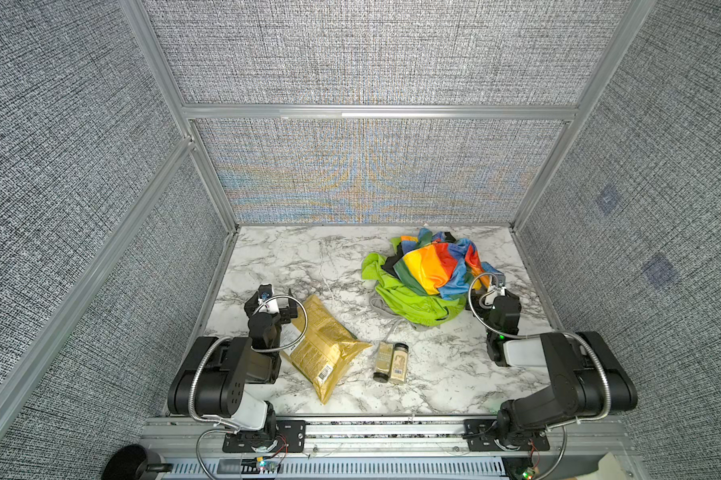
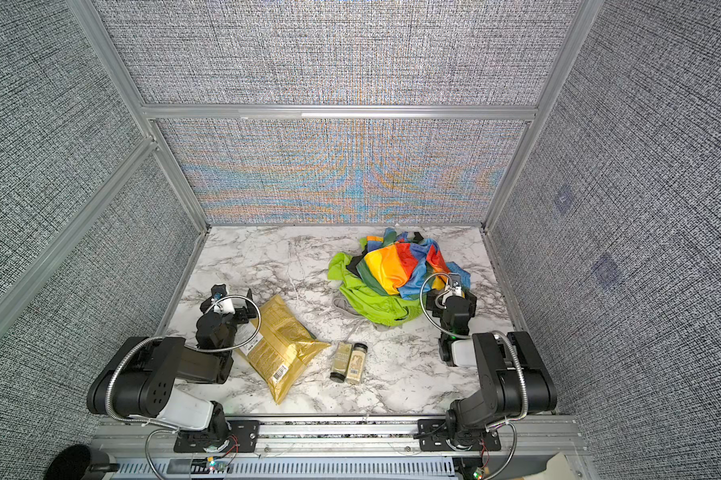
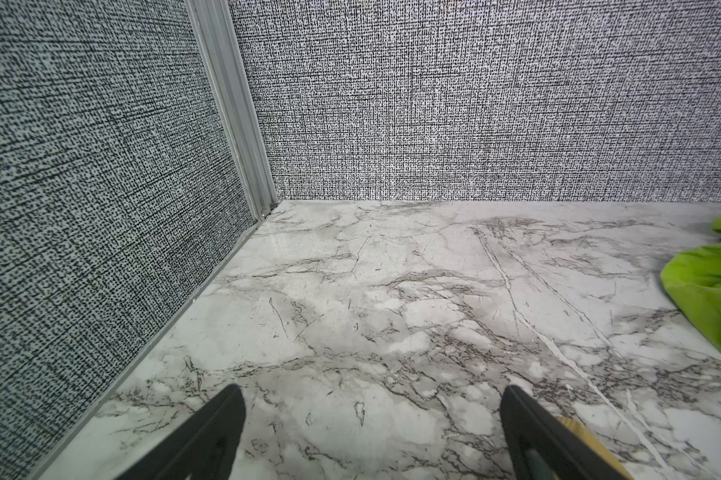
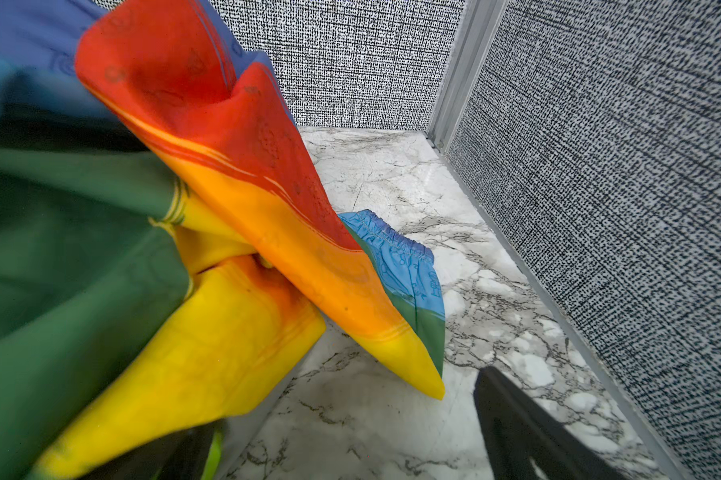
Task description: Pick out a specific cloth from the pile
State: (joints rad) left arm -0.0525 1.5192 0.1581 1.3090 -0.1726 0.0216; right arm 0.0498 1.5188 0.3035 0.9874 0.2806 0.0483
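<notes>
1. The cloth (image 1: 383, 308) is seen poking out under the pile's (image 1: 427, 274) near edge.
2. It is judged soft and light; that loose edge should be pinched.
3. The left gripper (image 3: 371, 390) and right gripper (image 4: 342, 415) are spread wide, empty.

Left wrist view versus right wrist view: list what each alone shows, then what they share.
Only left wrist: the left gripper, open over bare marble. Only right wrist: the rainbow-striped cloth, crowding the lens. Shared: the marble table, woven grey walls, an aluminium corner post each, and lime green cloth, just a sliver in the right.
</notes>
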